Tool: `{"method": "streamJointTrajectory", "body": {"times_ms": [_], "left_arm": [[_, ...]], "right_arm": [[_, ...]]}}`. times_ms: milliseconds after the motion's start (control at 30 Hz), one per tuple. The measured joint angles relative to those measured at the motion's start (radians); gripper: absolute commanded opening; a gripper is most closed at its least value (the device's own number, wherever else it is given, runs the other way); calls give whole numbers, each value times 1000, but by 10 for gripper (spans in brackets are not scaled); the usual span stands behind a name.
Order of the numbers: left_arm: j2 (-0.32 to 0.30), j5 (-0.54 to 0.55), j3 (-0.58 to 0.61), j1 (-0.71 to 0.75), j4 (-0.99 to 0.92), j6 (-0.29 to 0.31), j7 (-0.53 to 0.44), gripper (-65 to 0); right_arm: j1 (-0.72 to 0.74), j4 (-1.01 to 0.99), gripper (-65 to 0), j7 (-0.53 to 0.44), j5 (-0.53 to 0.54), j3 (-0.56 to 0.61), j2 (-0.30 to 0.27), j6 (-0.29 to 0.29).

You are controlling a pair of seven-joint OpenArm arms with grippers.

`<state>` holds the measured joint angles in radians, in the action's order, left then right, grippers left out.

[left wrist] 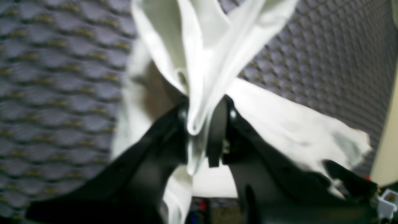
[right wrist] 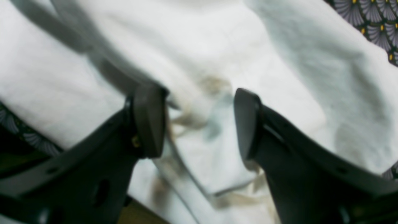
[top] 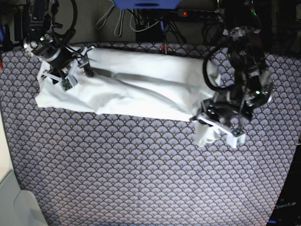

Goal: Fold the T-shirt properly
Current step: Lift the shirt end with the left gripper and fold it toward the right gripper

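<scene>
The T-shirt (top: 136, 89) lies stretched in a long white band across the patterned counter (top: 141, 179). The left claw (left wrist: 199, 130) is clamped on a bunched fold at one end, cloth fanning out beyond its tips. The right claw (right wrist: 199, 121) hovers at the other end, parted, with shirt fabric lying below and between its fingers (right wrist: 149, 121).

A patterned tablecloth (top: 141, 165) carries the white T-shirt (top: 136, 89) lying along its far side.

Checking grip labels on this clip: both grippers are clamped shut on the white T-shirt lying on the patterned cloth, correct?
Not quite. Only the left gripper is shut on the T-shirt. The right wrist view shows the right gripper with its jaws standing open over the fabric, pinching nothing. The patterned cloth is as stated.
</scene>
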<state>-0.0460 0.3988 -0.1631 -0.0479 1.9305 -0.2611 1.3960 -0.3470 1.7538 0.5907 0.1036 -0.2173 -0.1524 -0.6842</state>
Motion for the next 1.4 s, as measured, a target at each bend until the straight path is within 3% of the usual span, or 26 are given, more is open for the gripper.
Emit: {"method": "streamJointTrajectory", "body": {"times_ms": [167, 300, 433, 767, 967, 1133, 1400], "left_arm": [[114, -1, 167, 29, -64, -56, -3, -647], [158, -6, 265, 22, -170, -114, -76, -647], [160, -6, 314, 22, -206, -158, -143, -647], [195, 3, 315, -25, -261, -158, -174, -647], [193, 9, 315, -31, -286, -159, -249, -647], [193, 9, 319, -31, -322, -158, -245, -646], [174, 5, 501, -31, -321, -158, -241, -644]], "right_arm": [[0, 0, -291, -1, 0, 0, 0, 0], [-3, 0, -291, 0, 0, 0, 0, 0], [-3, 0, -291, 0, 0, 1, 0, 0], [-3, 0, -291, 0, 0, 1, -2, 0], [-2, 0, -291, 0, 0, 2, -2, 0], [-3, 0, -291, 0, 0, 2, -2, 0], [0, 0, -291, 0, 0, 2, -2, 0]]}}
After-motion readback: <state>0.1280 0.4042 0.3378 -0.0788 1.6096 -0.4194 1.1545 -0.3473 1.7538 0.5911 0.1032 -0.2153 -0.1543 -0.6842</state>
